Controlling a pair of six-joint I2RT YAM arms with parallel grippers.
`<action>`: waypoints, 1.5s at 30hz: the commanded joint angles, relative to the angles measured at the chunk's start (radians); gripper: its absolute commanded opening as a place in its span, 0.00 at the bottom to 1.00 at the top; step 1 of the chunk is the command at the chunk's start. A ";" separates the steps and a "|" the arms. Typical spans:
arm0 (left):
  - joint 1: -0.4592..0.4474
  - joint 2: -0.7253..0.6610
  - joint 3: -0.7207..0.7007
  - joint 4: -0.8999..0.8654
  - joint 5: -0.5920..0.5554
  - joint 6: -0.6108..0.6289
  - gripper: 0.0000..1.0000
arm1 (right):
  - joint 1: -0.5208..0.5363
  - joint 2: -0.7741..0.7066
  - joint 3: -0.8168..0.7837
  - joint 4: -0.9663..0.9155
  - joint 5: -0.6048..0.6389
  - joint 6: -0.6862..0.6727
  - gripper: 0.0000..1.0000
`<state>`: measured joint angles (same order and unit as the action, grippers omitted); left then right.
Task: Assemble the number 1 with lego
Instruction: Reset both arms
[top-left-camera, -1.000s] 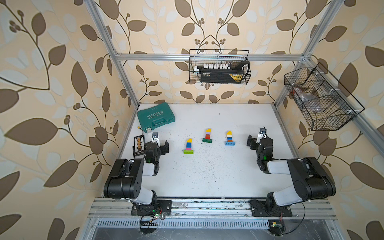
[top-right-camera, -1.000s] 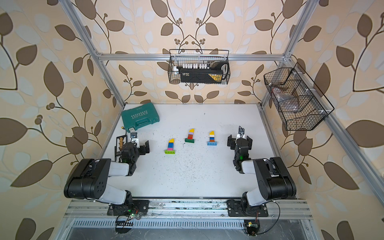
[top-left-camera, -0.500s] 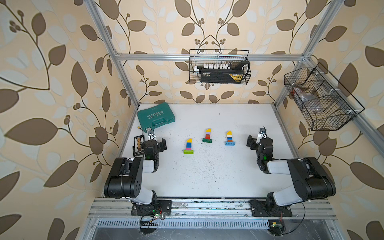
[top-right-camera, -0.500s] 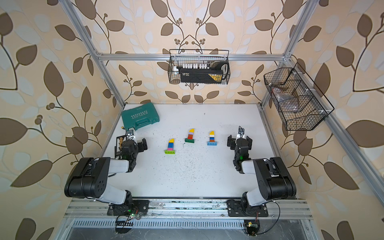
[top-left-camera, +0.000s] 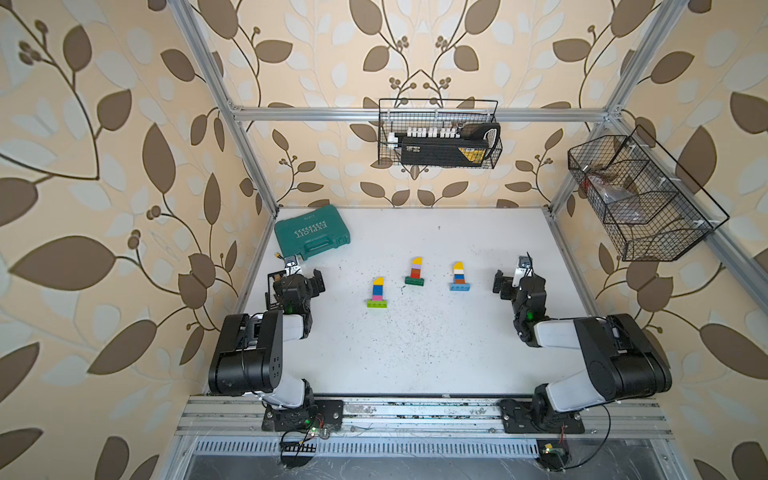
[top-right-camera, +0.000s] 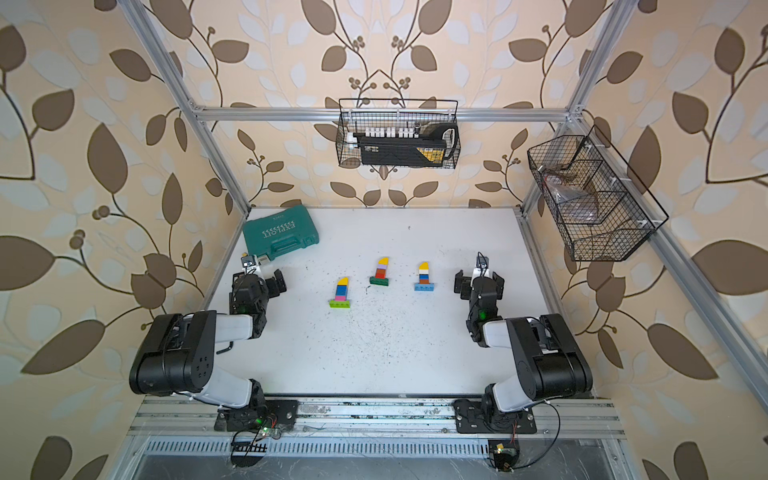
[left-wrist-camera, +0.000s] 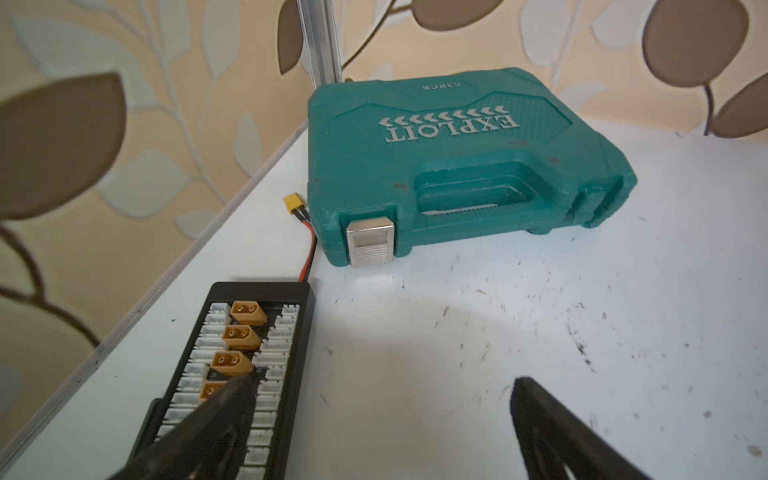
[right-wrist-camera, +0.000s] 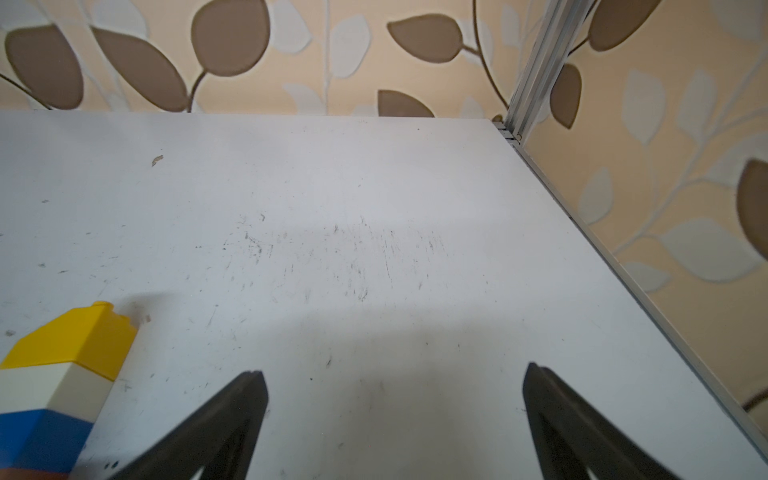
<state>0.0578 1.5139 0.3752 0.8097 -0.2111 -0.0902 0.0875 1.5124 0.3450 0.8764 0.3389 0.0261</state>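
Note:
Three small lego stacks lie flat in the middle of the white table in both top views. The left stack (top-left-camera: 377, 293) has a light green base, then pink, blue and a yellow tip. The middle stack (top-left-camera: 415, 272) has a dark green base. The right stack (top-left-camera: 459, 277) has a light blue base; its yellow, white and blue end (right-wrist-camera: 62, 374) shows in the right wrist view. My left gripper (top-left-camera: 298, 279) (left-wrist-camera: 382, 382) is open and holds nothing, near the table's left edge. My right gripper (top-left-camera: 519, 279) (right-wrist-camera: 395, 374) is open and holds nothing, to the right of the stacks.
A teal tool case (top-left-camera: 311, 232) (left-wrist-camera: 457, 166) lies at the back left. A black connector board (left-wrist-camera: 249, 353) lies along the left edge, partly under one left finger. Wire baskets hang on the back wall (top-left-camera: 438, 137) and the right wall (top-left-camera: 640, 199).
My left gripper has moved to the left, away from the stacks and toward the table's left edge. The right arm and the lego have not moved.

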 joint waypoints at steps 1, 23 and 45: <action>-0.042 -0.023 -0.063 0.072 0.024 0.030 0.99 | -0.003 -0.004 0.003 -0.002 -0.010 0.006 0.99; -0.048 -0.096 -0.059 0.009 -0.111 -0.035 0.99 | -0.002 -0.006 -0.001 0.002 -0.009 0.006 0.99; -0.001 -0.021 0.004 -0.057 0.147 0.035 0.99 | -0.003 -0.005 0.000 0.002 -0.011 0.006 0.99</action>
<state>0.0528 1.5162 0.3519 0.7544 -0.0933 -0.0551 0.0868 1.5124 0.3450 0.8753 0.3389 0.0261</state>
